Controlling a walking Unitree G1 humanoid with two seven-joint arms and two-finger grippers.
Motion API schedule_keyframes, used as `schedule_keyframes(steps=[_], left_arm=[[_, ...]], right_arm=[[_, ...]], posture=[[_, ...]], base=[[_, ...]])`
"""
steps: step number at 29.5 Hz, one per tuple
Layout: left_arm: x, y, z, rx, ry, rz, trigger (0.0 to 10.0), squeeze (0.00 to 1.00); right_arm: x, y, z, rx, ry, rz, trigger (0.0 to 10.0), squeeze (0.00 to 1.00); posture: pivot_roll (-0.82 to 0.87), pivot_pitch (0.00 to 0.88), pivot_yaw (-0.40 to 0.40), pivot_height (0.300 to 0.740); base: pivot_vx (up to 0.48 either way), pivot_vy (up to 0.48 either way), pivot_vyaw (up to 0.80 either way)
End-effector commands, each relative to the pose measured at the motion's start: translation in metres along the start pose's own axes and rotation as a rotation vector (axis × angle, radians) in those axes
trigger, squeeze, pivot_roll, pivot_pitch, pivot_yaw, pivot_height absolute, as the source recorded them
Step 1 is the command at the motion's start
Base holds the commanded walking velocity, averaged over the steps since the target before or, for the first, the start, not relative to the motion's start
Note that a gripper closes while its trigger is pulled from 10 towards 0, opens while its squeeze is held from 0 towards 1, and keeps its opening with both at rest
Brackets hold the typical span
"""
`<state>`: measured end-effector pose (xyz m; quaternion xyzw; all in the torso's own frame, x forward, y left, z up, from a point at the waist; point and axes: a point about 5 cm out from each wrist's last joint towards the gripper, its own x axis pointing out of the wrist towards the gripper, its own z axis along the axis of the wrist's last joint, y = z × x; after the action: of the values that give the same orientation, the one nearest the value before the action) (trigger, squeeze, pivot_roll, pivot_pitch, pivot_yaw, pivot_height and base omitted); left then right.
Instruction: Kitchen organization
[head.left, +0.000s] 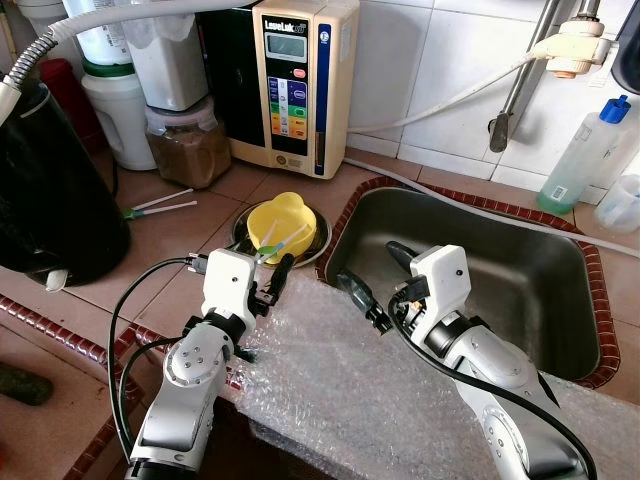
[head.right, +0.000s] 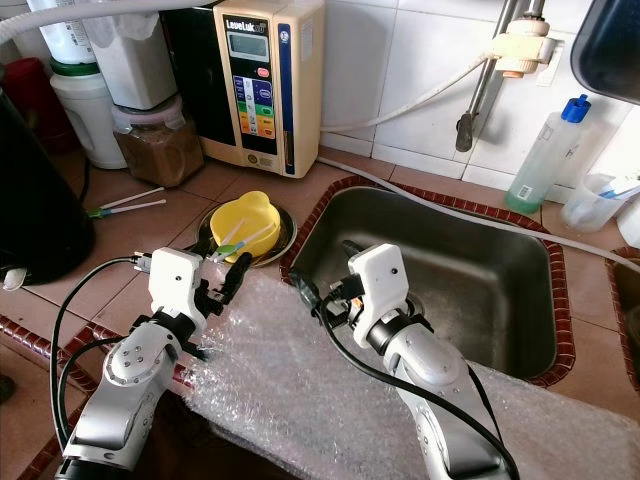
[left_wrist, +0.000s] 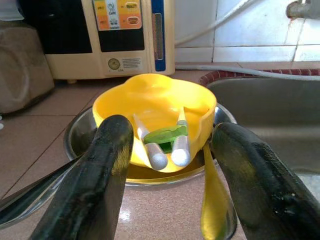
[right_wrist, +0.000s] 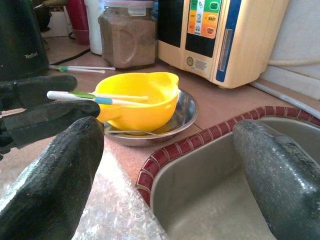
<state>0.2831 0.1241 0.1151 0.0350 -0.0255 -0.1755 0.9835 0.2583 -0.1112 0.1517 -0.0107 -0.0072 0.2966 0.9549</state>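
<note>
Yellow bowl (head.left: 282, 222) sits at the counter's sink edge, straight ahead of the nearer left gripper (head.left: 271, 284), fingers apart; right gripper (head.left: 375, 290) likewise spread.

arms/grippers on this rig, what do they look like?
Two silver metal arms with round joint housings. Each wrist carries a white boxy camera module. The left gripper and right gripper each have two long black fingers with rounded tips. Loose black cables loop beside both forearms.

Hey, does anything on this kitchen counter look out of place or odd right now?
Yes. A sheet of bubble wrap is draped over the counter's front edge and the sink's near corner, under both arms. A pair of chopsticks lies loose on the tiles, apart from those in the yellow bowl.
</note>
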Motion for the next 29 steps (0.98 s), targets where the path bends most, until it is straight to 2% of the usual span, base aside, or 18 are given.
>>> schedule_keyframes(steps=[1,8,29], left_arm=[[0.0015,-0.0012,-0.0001,0.020,-0.001,-0.016,0.0,0.00],[-0.0003,-0.0011,-0.0074,0.047,0.043,-0.019,0.0,0.00],[0.0008,0.0040,-0.0068,0.085,0.038,0.034,0.0,0.00]], right_arm=[[-0.0005,0.0001,0.0013,-0.004,-0.001,0.008,10.0,0.00],[-0.0010,0.0029,-0.0035,-0.002,0.019,0.027,10.0,0.00],[-0.0002,0.0011,-0.0042,-0.003,0.026,0.030,10.0,0.00]], posture=[[0.00,0.000,-0.004,0.740],[0.01,0.000,-0.006,0.740],[0.00,0.000,-0.012,0.740]], base=[[0.000,0.000,0.00],[0.000,0.000,0.00],[0.000,0.000,0.00]])
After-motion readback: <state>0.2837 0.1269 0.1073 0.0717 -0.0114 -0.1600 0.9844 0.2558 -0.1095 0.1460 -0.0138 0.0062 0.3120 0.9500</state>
